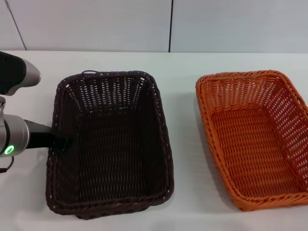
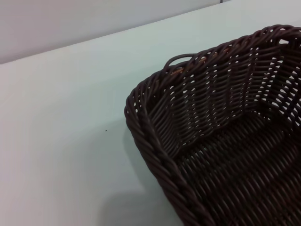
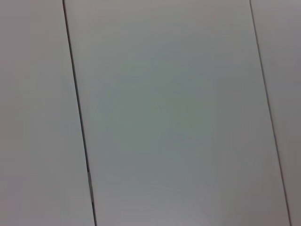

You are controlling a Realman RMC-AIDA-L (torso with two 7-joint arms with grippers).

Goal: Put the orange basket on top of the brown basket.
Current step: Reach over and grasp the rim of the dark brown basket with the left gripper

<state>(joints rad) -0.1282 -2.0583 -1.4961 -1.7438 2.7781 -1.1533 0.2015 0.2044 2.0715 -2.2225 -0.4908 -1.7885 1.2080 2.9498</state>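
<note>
from the head view, two baskets sit flat on the white table (image 1: 183, 159), well apart, both open side up. the brown basket (image 1: 113, 144) is at about 8 o'clock and the orange basket (image 1: 255, 137) is at about 3 o'clock. i think they lie side by side like this so the orange one can be lifted and set on the brown one, which has not been done yet. the left gripper (image 1: 62, 143) comes in from 9 o'clock, low and tipped steeply down, right at the brown basket's left rim. i cannot tell if its fingers are spread or pressed together.

from the left wrist view, a corner of the brown basket (image 2: 221, 141) is very near, with bare table (image 2: 66, 122) beside it. no fingers show.

from the right wrist view, only a plain wall (image 3: 169, 113) shows, so the right arm is likely parked and pointing away. the right gripper is not seen.
</note>
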